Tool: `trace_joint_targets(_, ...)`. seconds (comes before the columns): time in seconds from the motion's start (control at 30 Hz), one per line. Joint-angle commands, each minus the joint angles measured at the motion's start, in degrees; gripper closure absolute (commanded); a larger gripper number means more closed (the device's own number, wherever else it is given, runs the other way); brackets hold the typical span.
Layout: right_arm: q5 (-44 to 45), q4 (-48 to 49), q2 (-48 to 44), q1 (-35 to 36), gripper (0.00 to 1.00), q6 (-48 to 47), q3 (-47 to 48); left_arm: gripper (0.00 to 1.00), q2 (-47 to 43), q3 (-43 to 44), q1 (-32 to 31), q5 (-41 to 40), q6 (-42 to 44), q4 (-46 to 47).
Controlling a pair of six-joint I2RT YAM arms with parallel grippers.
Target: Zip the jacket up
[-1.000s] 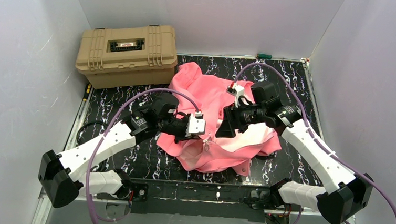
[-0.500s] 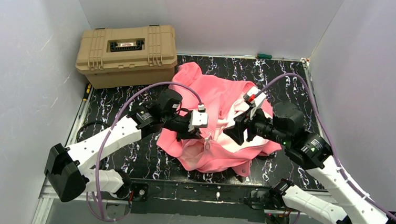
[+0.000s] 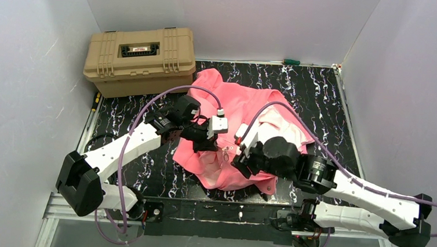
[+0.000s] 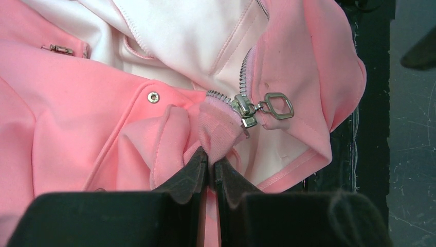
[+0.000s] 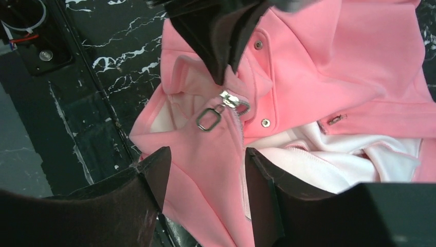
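Currently pinching the jacket (image 3: 232, 101), crumpled on the table (image 3: 322, 102), just below the zipper slider (image 4: 244, 107), with left gripper (image 4: 211, 170) clamped tight on fabric. Hovering right gripper (image 5: 205, 154), jaws wide, just short of ring pull (image 5: 209, 119), straight ahead, ring end nearest.

Matt cloth jacket (image 4: 92, 128), shiny metal zipper pull (image 4: 278, 105)

Forearm of left arm (image 3: 127, 149) slants up and rightward from a low elbow. The left gripper (image 4: 211, 160) points right and down, jaws pressed together on a pinched fold of jacket (image 4: 92, 134). The right arm (image 3: 368, 192) lies low, stretched leftward from the far right. The right gripper (image 5: 205, 159) faces the left one, jaws spread wide. Tips near, apart.
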Motion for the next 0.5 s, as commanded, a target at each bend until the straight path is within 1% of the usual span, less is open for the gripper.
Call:
trace_joint_targets(0.0,16.5,7.2,0.1,8.7,0.39,-4.9,-2.4,1.0,0.1,1.3,0.8,1.5,-1.8,-2.2)
trace_joint_targets(0.1,26.7,11.0,0.8,16.0,0.42,-7.9,-5.8,1.0,-0.4,1.2,0.9,2.7,-2.3,-2.1)
trace_joint_targets(0.17,30.1,14.7,0.9,18.9,0.42,-10.4,-7.8,1.0,-0.7,1.0,0.9,3.3,-2.2,-1.9)
trace_joint_targets(0.23,29.8,17.4,0.9,19.4,0.41,-11.5,-9.1,1.0,-0.7,1.1,0.9,3.5,-2.0,-2.3)
trace_joint_targets(0.33,29.8,18.9,1.4,19.5,0.42,-12.3,-10.2,1.0,-0.9,1.3,0.9,3.9,-1.5,-2.8)
trace_joint_targets(0.47,30.9,21.4,2.5,19.5,0.44,-14.5,-11.8,1.0,-1.3,1.5,0.9,4.3,-1.9,-2.5)
